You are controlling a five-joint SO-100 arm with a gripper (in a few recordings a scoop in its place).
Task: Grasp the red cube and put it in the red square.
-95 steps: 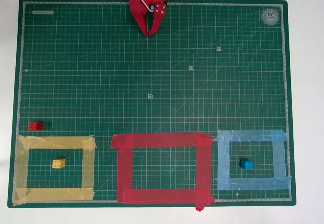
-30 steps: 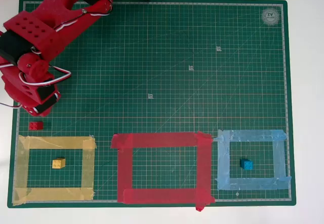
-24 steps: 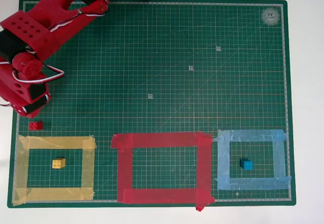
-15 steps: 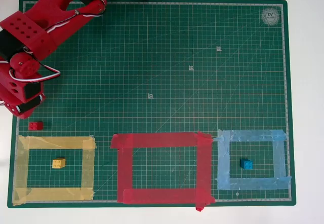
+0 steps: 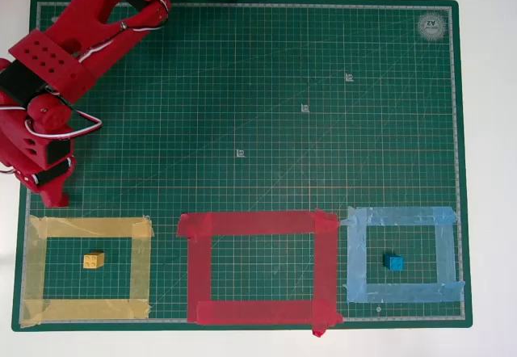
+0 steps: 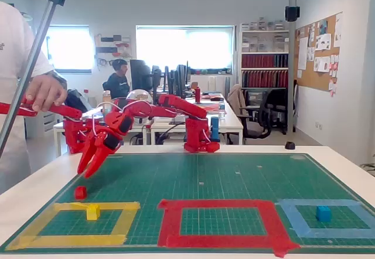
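Right now your gripper (image 6: 88,168) hangs just above the red cube (image 6: 80,193), jaws slightly parted and holding nothing. You'll find the cube on the mat (image 5: 266,115), at nine o'clock from the red square (image 5: 258,268).

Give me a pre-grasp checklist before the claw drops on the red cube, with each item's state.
1. Claw above the red cube, not touching: ok in the fixed view; a gap shows between them.
2. Claw lined up over the cube: cannot tell; the arm covers the cube in the overhead view.
3. Claw open enough to straddle the cube: cannot tell; the fingers look close together.
4. Cube standing free on the mat, outside the yellow outline: ok.
5. Red square free inside: ok.
6. Yellow block and blue block off the path to the square: ok.
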